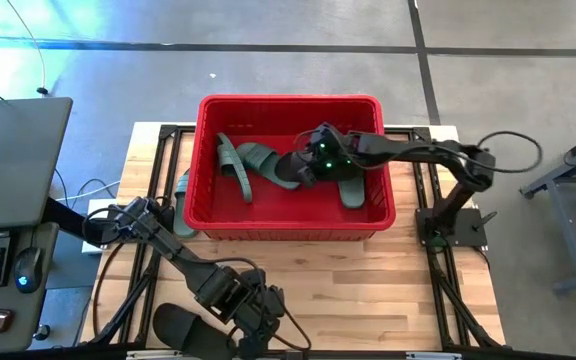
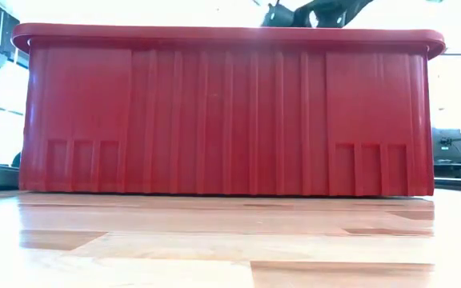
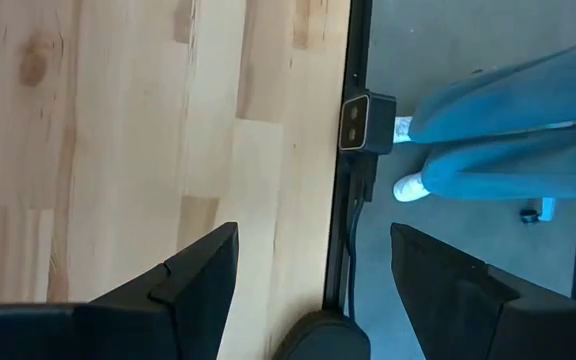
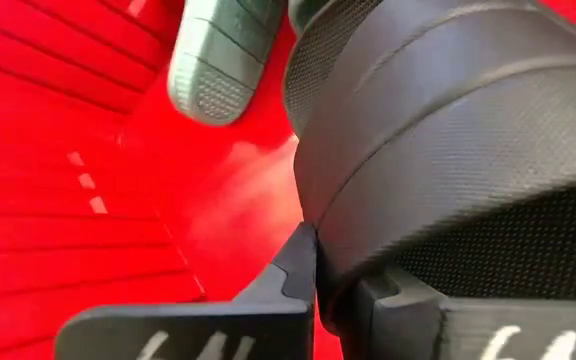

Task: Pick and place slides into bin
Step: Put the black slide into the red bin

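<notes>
1. Left gripper (image 1: 253, 330), lower centre of the high view, jaws spread wide and empty; a black slide (image 1: 183, 328) lies just to its left at the table edge, long axis left-right
2. Right gripper (image 1: 308, 168) is clamped on a black slide (image 4: 448, 150) over the bin (image 1: 288, 225), green slides (image 1: 243, 165) below

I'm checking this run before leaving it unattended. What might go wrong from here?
1. The right gripper, shut on a black slide above the red bin, may drop it awkwardly onto the green slides already inside.
2. The open left gripper sits at the table edge over another black slide, which could get nudged off.
</notes>
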`<action>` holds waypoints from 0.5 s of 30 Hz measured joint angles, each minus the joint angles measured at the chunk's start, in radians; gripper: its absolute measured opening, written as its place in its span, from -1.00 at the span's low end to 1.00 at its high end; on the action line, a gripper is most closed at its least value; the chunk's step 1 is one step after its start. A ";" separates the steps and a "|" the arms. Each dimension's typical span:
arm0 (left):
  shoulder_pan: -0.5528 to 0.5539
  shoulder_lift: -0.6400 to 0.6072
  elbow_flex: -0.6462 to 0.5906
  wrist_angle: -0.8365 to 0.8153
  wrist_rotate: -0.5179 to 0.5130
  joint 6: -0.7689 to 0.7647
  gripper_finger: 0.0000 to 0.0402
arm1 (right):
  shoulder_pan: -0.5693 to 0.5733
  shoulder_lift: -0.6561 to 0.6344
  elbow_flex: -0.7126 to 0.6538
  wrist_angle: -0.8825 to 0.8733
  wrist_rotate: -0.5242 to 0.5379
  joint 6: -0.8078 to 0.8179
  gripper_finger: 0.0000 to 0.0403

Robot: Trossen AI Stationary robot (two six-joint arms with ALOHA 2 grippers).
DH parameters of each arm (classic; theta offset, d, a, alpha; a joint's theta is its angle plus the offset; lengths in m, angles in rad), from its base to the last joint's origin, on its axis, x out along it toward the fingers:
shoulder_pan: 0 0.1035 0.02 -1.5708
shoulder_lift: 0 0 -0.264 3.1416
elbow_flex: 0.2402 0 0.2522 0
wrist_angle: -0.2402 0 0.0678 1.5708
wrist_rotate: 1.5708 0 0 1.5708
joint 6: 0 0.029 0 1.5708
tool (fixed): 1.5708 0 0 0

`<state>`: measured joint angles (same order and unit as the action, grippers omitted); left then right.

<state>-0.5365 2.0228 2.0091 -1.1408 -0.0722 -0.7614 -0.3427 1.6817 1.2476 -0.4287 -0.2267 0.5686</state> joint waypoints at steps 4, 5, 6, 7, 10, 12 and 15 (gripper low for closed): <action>0.000 0.000 0.000 0.000 0.000 -0.010 0.22 | -0.008 0.052 0.000 0.055 -0.098 0.010 -1.00; 0.000 0.000 0.000 0.000 0.000 -0.014 0.22 | -0.006 0.058 0.000 0.055 -0.114 0.010 -1.00; 0.000 0.000 0.000 0.000 0.000 -0.020 0.22 | -0.003 0.063 0.000 0.052 -0.131 0.007 -1.00; 0.000 0.000 0.000 0.000 0.000 -0.027 0.22 | -0.003 0.068 0.000 0.049 -0.148 -0.005 -1.00; 0.000 0.000 0.000 0.000 0.000 -0.030 0.22 | -0.011 0.069 0.000 0.031 -0.208 -0.085 -0.98; 0.000 0.000 0.000 0.000 0.000 -0.030 0.22 | -0.020 0.069 0.000 0.009 -0.215 -0.120 -0.95; 0.000 0.000 0.000 -0.001 0.000 -0.030 0.22 | -0.036 0.069 0.000 -0.029 -0.215 -0.116 -0.86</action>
<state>-0.5368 2.0232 2.0090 -1.1414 -0.0719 -0.7910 -0.3786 1.7504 1.2480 -0.4581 -0.4413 0.4522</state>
